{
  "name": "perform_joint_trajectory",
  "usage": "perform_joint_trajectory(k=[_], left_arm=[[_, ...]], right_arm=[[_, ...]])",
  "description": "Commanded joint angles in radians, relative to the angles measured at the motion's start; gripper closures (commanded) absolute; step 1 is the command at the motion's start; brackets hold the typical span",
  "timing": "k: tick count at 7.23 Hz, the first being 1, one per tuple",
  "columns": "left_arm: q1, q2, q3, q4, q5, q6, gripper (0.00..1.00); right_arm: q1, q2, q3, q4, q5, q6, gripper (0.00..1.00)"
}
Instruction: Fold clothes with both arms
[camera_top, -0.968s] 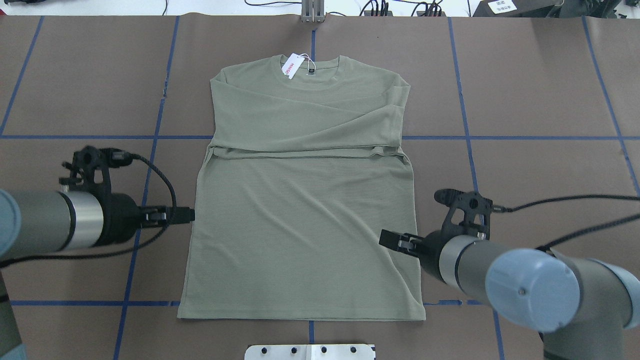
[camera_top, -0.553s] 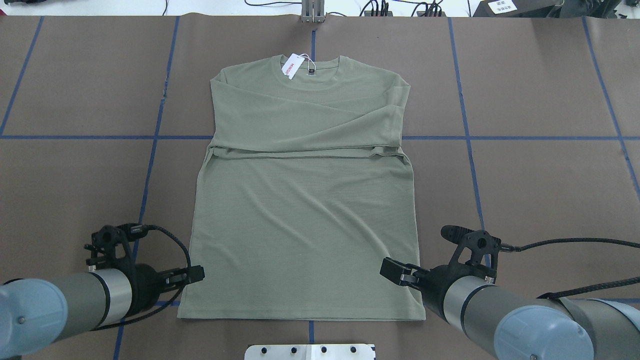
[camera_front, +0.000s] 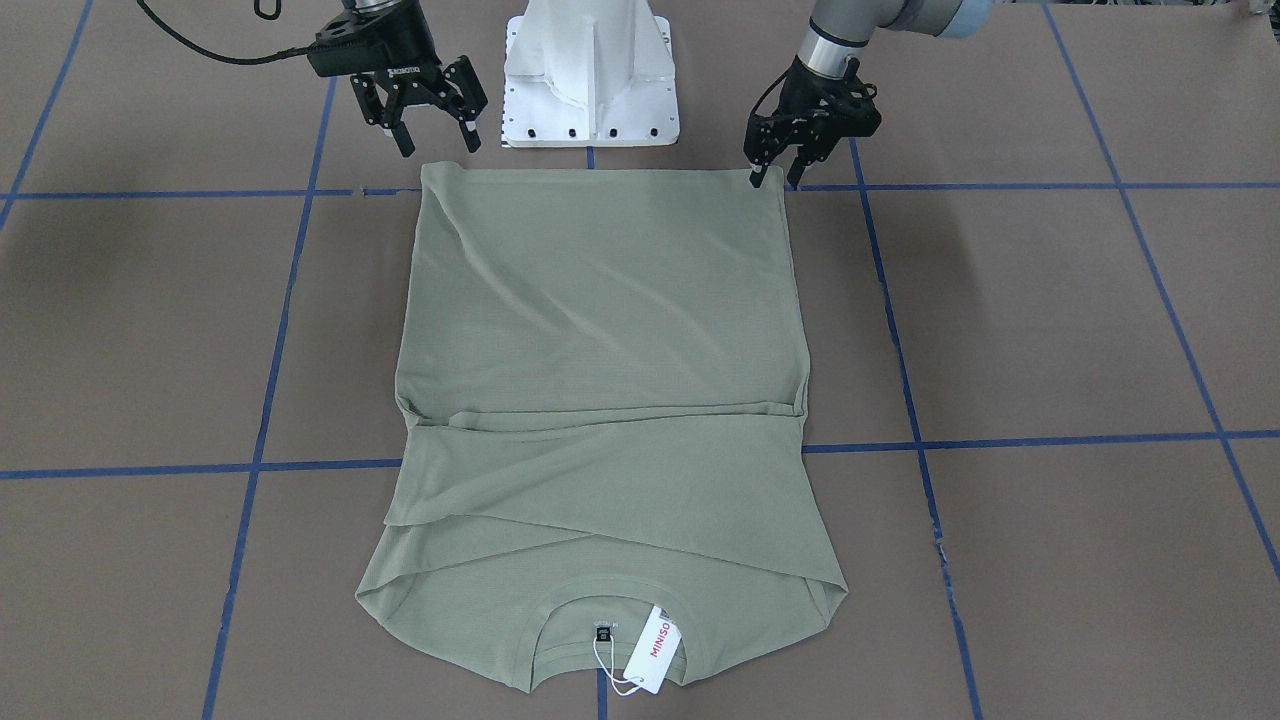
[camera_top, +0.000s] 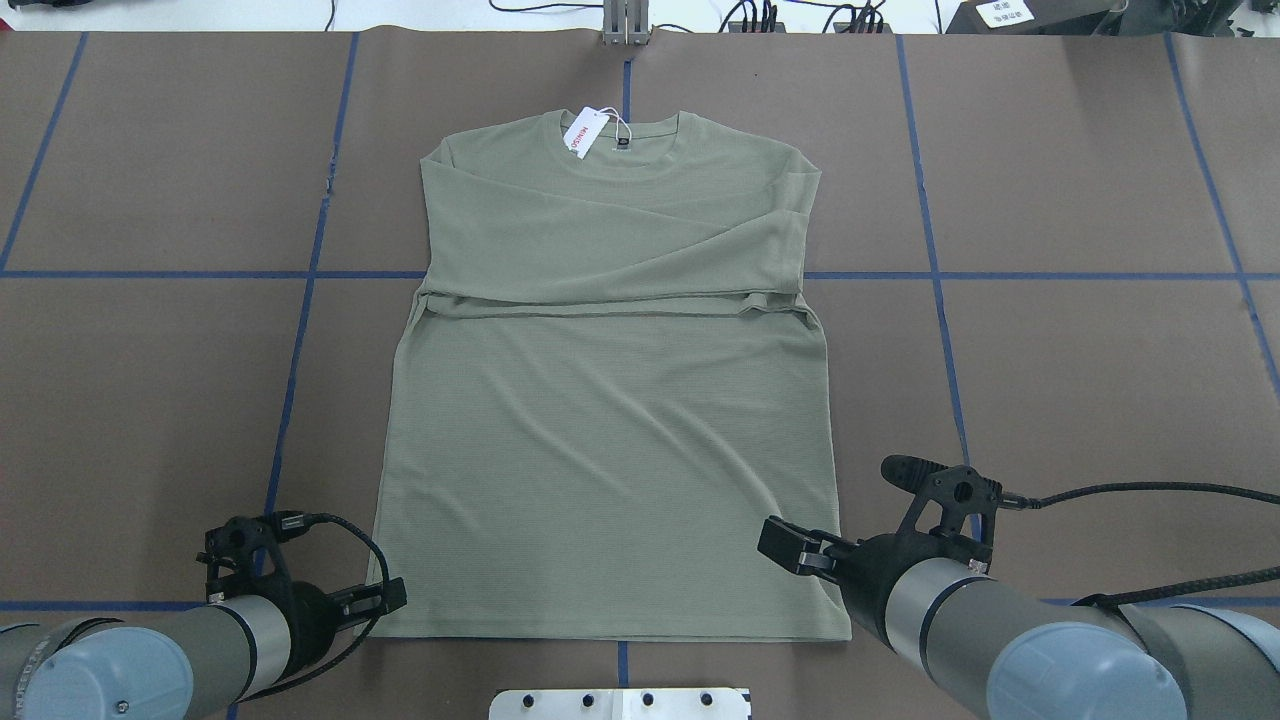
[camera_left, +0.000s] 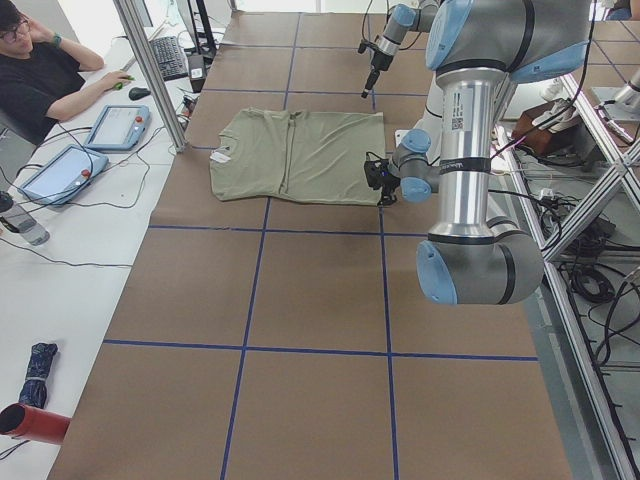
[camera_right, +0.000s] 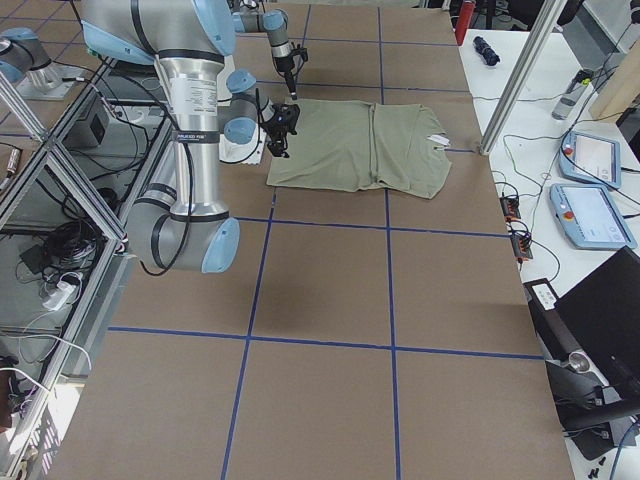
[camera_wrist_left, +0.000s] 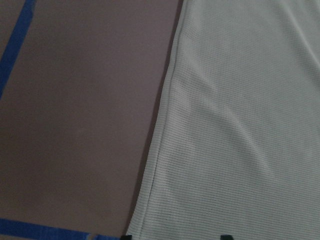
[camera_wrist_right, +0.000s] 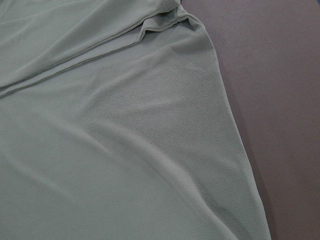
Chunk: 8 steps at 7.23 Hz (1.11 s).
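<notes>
While near hem corners of the shirt (camera_top: 600, 450), left gripper (camera_front: 774, 180) and right gripper (camera_front: 438, 146), jaws apart.

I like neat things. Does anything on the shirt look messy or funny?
A little. The shirt lies flat, but its folded sleeves cross slanted, not straight, and the tag lies crooked.

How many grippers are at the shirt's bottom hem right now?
2. The left gripper is at the shirt's hem corner on the robot's left, jaws open. The right gripper hangs open just off the opposite hem corner. Neither is hidden.
</notes>
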<state>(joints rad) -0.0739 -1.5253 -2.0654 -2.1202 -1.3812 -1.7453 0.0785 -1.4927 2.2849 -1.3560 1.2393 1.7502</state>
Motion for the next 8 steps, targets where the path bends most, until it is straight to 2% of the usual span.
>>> perform_joint_trajectory(k=[1,2,3,5,6,7,8], left_arm=[[0.011,0.001,0.008,-0.007,0.001,0.001,0.33],[0.017,-0.001,0.008,-0.007,0.001,0.001,0.34],[0.022,-0.001,0.008,-0.007,0.001,-0.002,0.40],[0.022,-0.001,0.008,-0.007,0.001,-0.008,0.58],[0.022,-0.001,0.007,-0.009,0.001,-0.010,0.91],[0.022,-0.001,0.008,-0.009,0.001,-0.008,1.00],[0.023,0.000,0.008,-0.006,0.002,-0.006,1.00]], right_arm=[[0.000,0.000,-0.001,0.000,-0.001,0.000,0.00],[0.000,-0.001,-0.001,0.000,-0.001,0.000,0.00],[-0.002,-0.001,-0.001,0.000,-0.001,0.000,0.00],[-0.003,-0.001,-0.001,0.000,-0.003,0.000,0.00],[-0.003,0.000,-0.001,0.000,-0.003,0.000,0.00],[-0.003,-0.001,-0.002,0.000,-0.003,0.000,0.00],[-0.003,-0.004,-0.008,-0.002,-0.004,0.000,0.00]])
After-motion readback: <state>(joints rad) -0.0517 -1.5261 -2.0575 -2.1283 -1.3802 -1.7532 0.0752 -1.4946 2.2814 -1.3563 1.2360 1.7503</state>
